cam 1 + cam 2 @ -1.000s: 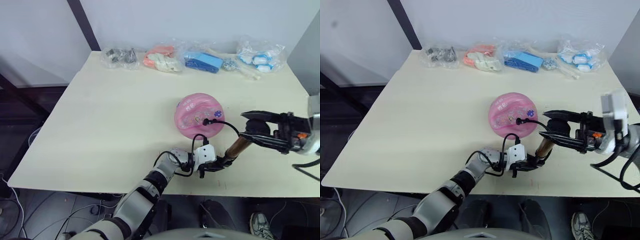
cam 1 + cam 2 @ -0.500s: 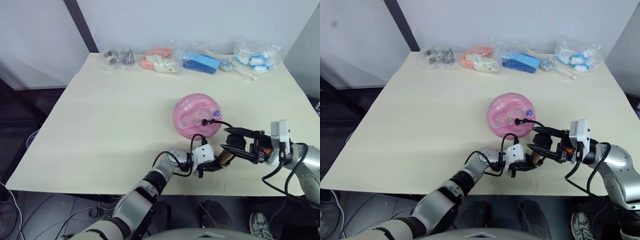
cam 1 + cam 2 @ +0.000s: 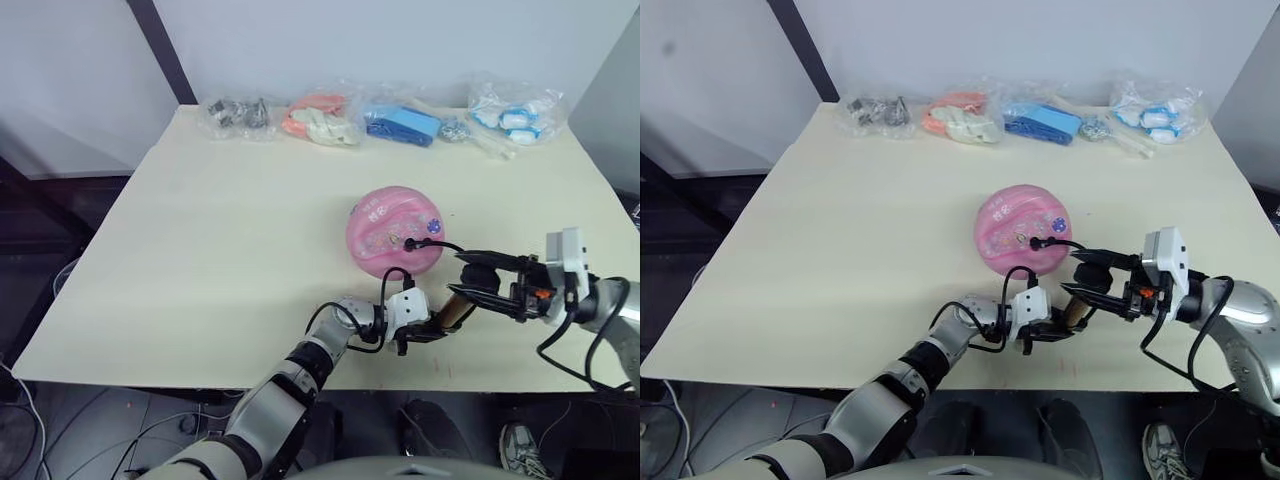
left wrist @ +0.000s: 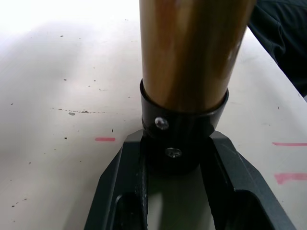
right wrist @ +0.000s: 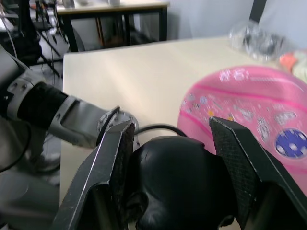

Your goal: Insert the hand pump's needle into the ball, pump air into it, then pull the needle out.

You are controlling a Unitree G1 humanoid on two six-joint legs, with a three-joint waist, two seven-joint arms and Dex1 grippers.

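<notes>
Left gripper [image 4: 175, 158] is clamped on the bronze-gold cylindrical hand pump's [image 4: 192, 52] black base cap; right gripper [image 5: 170, 139] is closed around its black T-handle [image 5: 180, 184] beside the pink rubber ball [image 3: 393, 230]

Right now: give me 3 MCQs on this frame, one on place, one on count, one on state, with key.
1. Where is the ball?
A. on the table
B. on the floor
C. in a bag

2. How many clear bags along the table's far edge?
A. one
B. four
C. nine

3. What does the left end effector hold?
A. nothing
B. the ball
C. the hand pump

Key: A, it rests on the tabletop; B, four packets in a row; C, the fingers clamp the pump's black end cap.
</notes>
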